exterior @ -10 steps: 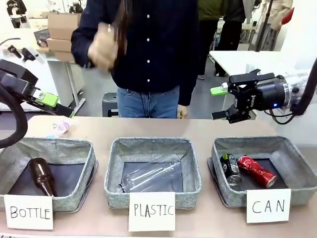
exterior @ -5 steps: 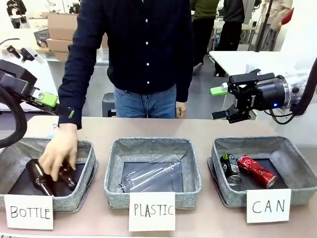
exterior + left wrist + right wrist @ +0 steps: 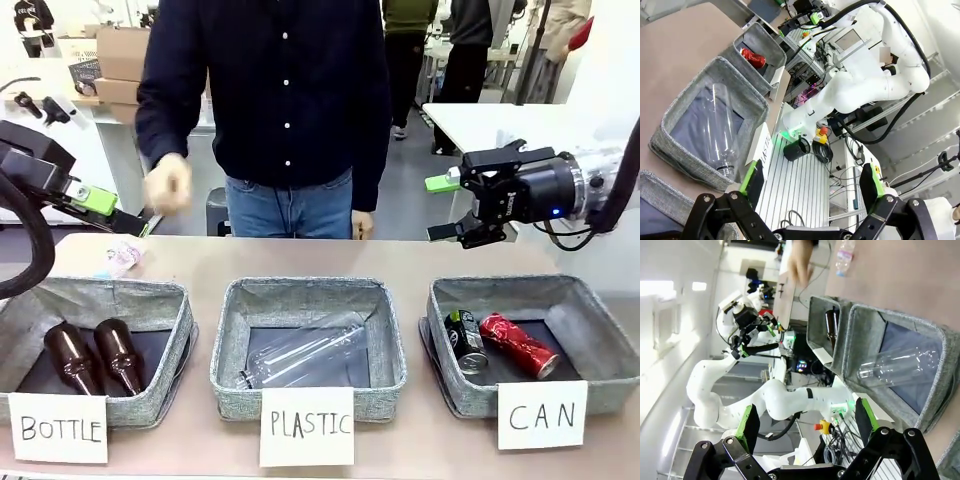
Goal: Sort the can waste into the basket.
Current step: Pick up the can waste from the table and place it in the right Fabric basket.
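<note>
Lying side by side on the dark lining of the grey woven-fabric basket signed "CAN" (image 3: 600, 345) are both items of can waste: the small red metal can with white marks (image 3: 517, 345) and the small black-and-silver metal can (image 3: 466, 340). Judged from this, the sorting looks complete. The right end effector (image 3: 447, 208) hangs above the far rim of that basket, jaws apart and empty; the left end effector (image 3: 122, 214) sits at the bench's left edge, likewise apart and empty. The person's hand (image 3: 167, 185) is raised above the pale brown bench (image 3: 300, 255), clear of the baskets. Two brown glass bottles (image 3: 92, 356) lie in the neighbouring "BOTTLE" basket (not this task's concern). Recommended practice: keep both arms high, disturb nothing, and confirm no can remains outside.
</note>
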`<state>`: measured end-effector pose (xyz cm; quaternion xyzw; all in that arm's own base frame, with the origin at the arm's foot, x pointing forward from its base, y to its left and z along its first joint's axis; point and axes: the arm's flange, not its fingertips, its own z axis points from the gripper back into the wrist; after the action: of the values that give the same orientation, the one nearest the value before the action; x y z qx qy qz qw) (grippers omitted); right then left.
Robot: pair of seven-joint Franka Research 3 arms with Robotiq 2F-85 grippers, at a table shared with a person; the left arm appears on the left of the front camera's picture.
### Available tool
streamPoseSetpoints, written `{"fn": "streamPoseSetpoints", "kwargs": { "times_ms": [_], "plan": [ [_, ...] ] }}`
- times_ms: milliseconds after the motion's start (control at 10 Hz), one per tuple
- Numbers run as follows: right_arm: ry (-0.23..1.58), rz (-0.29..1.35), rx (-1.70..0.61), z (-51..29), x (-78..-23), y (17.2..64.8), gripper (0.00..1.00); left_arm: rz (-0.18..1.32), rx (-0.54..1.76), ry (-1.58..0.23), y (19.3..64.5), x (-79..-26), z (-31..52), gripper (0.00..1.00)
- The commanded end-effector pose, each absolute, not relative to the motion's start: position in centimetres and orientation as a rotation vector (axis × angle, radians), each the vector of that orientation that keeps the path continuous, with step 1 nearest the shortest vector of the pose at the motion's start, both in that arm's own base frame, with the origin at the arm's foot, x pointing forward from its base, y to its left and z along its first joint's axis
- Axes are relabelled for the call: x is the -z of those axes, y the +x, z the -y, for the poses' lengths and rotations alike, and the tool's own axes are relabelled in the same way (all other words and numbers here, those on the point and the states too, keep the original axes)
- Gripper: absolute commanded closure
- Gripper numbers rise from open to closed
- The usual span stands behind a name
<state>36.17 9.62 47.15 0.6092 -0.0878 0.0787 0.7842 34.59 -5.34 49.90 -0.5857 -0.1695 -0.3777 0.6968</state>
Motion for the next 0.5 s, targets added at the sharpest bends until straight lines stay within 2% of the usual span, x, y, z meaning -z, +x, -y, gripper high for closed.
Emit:
{"fn": "streamPoseSetpoints", "kwargs": {
  "times_ms": [0, 400],
  "plan": [
    [1.322, 0.197, -0.192, -9.52, -47.32, 36.46, 0.0, 0.379, 0.825, -1.315, 34.44, -50.48, 5.6, 0.0],
    [1.322, 0.197, -0.192, -9.52, -47.32, 36.46, 0.0, 0.379, 0.825, -1.315, 34.44, -50.48, 5.6, 0.0]
  ]
}}
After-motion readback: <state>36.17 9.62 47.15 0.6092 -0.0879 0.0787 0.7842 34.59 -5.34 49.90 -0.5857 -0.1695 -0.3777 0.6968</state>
